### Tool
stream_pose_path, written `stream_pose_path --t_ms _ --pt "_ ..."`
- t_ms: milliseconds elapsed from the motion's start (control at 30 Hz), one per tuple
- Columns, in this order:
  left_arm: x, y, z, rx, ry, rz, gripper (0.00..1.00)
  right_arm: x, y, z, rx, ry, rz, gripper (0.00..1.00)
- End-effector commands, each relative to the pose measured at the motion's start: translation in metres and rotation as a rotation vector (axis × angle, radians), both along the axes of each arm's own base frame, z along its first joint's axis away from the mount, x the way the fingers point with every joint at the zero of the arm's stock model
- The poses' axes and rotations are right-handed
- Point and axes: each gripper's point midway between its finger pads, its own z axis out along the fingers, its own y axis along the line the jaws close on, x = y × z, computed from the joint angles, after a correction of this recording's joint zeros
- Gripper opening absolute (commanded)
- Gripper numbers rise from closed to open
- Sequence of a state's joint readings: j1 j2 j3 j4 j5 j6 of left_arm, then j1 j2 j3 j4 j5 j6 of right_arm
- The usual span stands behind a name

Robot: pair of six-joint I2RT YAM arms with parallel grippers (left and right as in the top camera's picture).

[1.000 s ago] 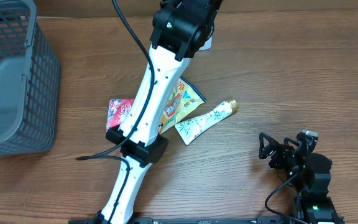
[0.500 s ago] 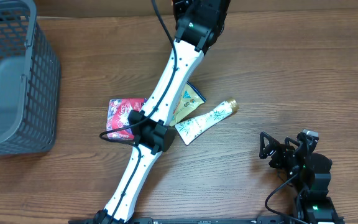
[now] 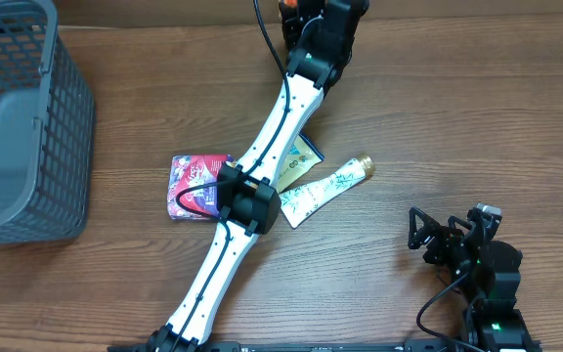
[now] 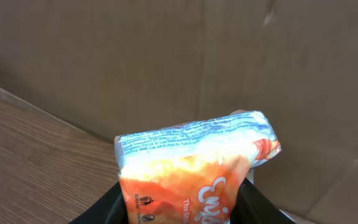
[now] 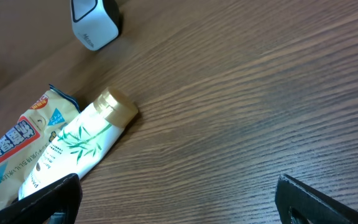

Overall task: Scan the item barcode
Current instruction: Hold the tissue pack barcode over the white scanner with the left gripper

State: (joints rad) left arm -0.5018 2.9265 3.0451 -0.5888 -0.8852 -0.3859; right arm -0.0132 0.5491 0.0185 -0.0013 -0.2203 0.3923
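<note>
Wood-grain tabletop [image 3: 457, 117], brown board wall [image 4: 166, 62]: one basket [image 3: 27, 117], one tube [image 3: 325, 188], one red packet [image 3: 189, 174], one yellow packet [image 3: 301, 154]; left tool [image 4: 185, 200] pinches a third, orange packet [image 4: 197, 162]; right tool [image 5: 179, 196] spread.

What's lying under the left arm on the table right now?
A red packet pokes out beside the left arm at its elbow, a yellow-and-blue snack bag beside its forearm, next to the tube. The arm covers part of both; anything else beneath is hidden.
</note>
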Motion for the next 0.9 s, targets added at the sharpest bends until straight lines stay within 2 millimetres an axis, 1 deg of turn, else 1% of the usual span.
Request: stream_pose_path --t_ms 0,100,233,367,500,667,867 --pt "0.006 0.001 -0.011 0.027 0.011 -0.02 0.4 0.0 -0.002 -0.003 -0.003 0.0 -0.011 1.0" --pt "0.012 0.001 -0.015 0.013 0.01 -0.042 0.41 0.0 -0.002 -0.002 -0.003 -0.002 -0.011 1.0" --pt "0.018 0.004 -0.015 -0.007 -0.006 -0.056 0.41 0.0 -0.002 -0.001 -0.003 -0.006 -0.011 1.0" --pt "0.022 -0.004 -0.016 -0.012 0.002 -0.11 0.41 0.0 -0.002 -0.001 -0.003 -0.006 -0.011 1.0" --pt "0.022 -0.007 -0.018 -0.01 0.01 -0.126 0.4 0.0 -0.002 -0.001 -0.003 -0.006 -0.011 1.0" --pt "0.021 -0.019 -0.03 -0.003 0.067 -0.202 0.39 0.0 -0.002 -0.001 -0.003 -0.007 -0.011 1.0" --pt "0.015 -0.018 -0.044 0.016 0.138 -0.216 0.38 0.001 -0.002 0.0 -0.003 -0.01 -0.011 1.0"
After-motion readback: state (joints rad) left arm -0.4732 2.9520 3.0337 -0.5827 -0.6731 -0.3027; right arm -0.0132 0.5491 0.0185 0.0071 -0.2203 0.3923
